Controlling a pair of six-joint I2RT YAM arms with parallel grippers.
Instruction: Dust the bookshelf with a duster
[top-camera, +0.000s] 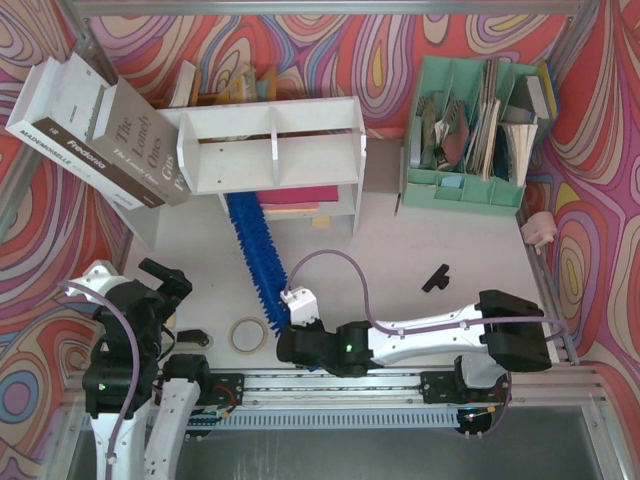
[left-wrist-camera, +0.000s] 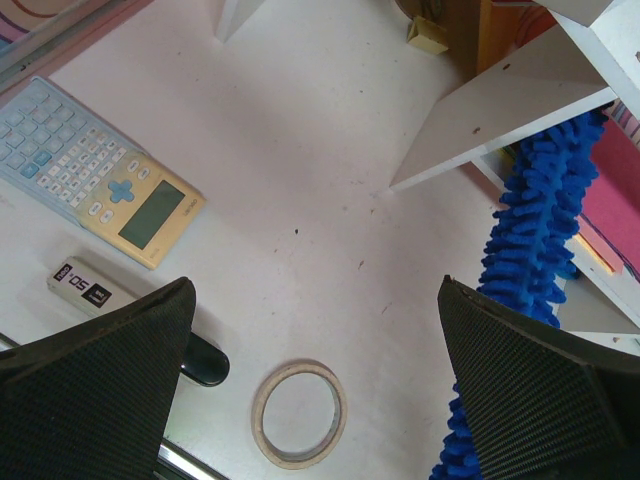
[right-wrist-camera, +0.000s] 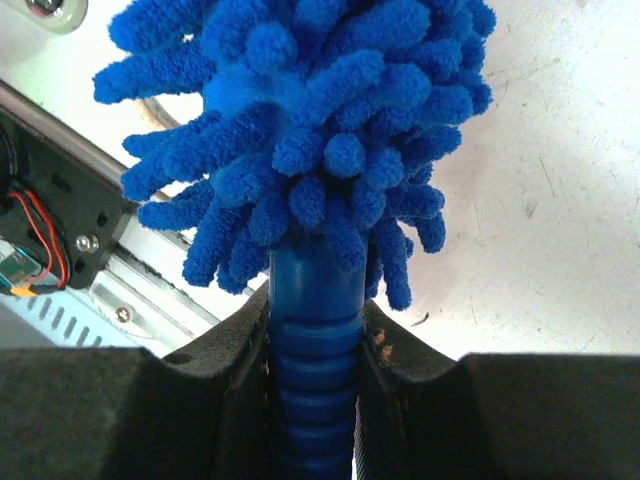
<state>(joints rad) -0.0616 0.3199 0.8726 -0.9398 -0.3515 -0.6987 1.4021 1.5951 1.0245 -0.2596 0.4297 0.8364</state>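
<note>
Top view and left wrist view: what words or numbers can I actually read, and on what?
"MADEMOISELLE" and, apparently, "Fredonia": spine of the white book.
"The Lonely Ones": cover of the grey book; a lower line there is unreadable.
"50": the white end of the long white-and-black tool beside the calculator.
Too small to read: the calculator keys, the papers in the green organizer.
</note>
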